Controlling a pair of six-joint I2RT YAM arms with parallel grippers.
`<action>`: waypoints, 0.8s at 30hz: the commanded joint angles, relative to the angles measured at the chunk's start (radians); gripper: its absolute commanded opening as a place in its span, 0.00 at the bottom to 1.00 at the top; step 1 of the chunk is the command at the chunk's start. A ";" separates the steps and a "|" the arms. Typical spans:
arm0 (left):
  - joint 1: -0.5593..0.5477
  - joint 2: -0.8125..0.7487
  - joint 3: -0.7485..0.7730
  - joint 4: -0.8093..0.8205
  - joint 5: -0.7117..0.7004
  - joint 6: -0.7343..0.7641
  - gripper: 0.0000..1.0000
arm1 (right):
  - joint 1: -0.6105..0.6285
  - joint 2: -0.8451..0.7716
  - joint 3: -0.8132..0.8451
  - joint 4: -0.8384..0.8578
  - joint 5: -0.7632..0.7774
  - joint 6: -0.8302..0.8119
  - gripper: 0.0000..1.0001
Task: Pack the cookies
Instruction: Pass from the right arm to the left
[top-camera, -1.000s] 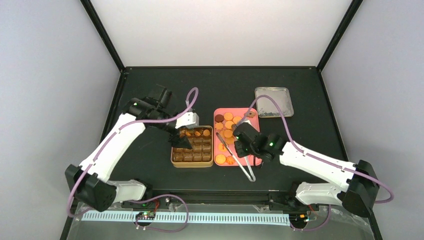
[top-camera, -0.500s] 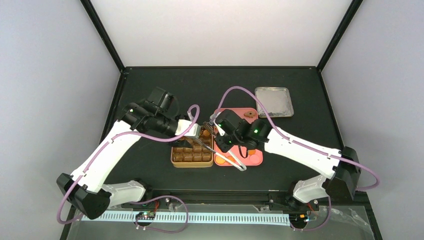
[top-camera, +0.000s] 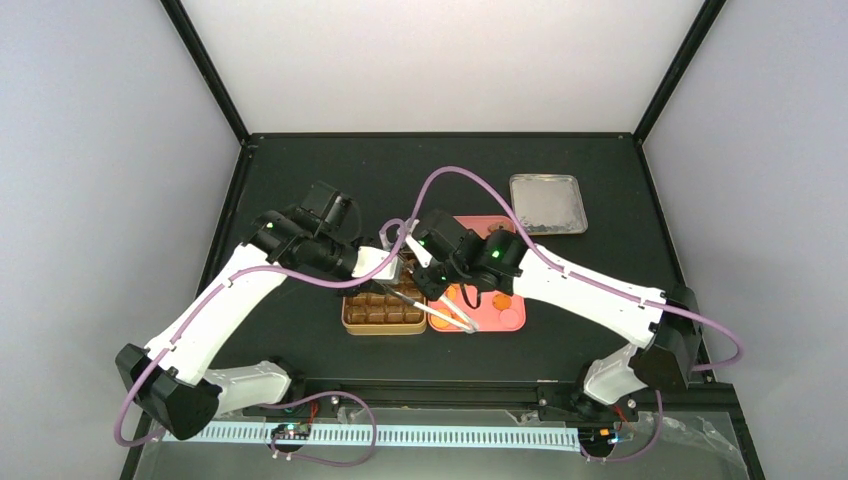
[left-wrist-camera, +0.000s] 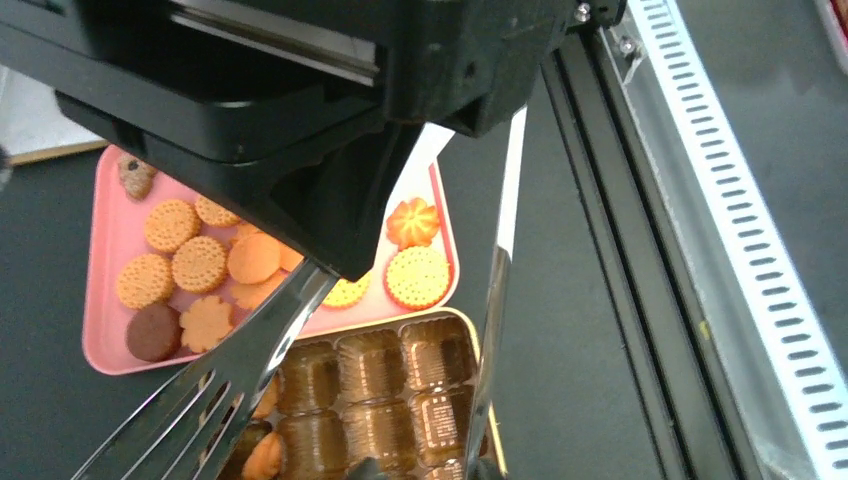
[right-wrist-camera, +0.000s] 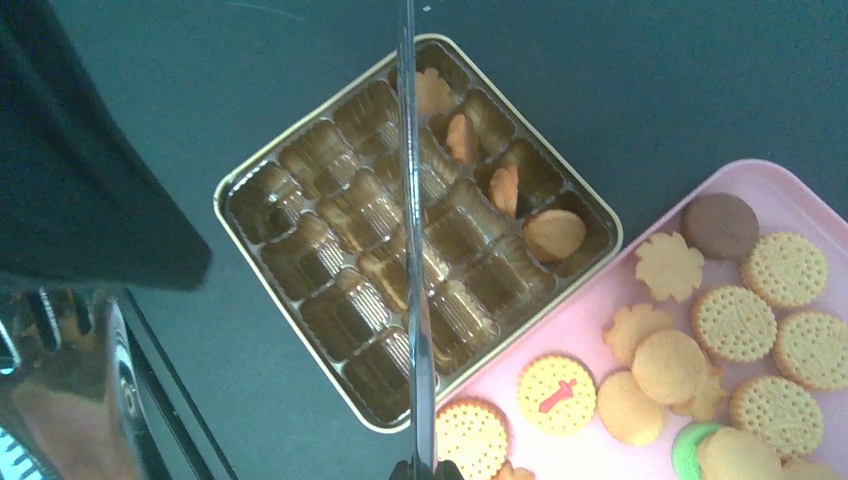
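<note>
Four cookies in one tin; one pink tray, one tongs.

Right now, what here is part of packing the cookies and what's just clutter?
In use: cookies, gold tin, metal tongs, pink tray.
Lying about: silver tray, far right, nothing touching it.

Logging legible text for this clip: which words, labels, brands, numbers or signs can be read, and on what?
None can be read.
Red mark on one round cookie: a shape, no letter.
Embossing on the other cookies: too small.
White strip: ticks only, no numerals.
Tongs: unmarked.
</note>
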 joint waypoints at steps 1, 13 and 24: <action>-0.008 0.016 0.010 -0.013 0.002 0.010 0.18 | 0.015 0.014 0.066 0.000 -0.033 -0.035 0.01; -0.012 0.015 -0.004 0.006 0.012 -0.061 0.02 | 0.013 0.000 0.098 0.055 -0.069 -0.040 0.11; 0.031 0.096 -0.093 0.257 0.015 -0.594 0.01 | -0.170 -0.221 -0.002 0.235 -0.074 0.143 0.71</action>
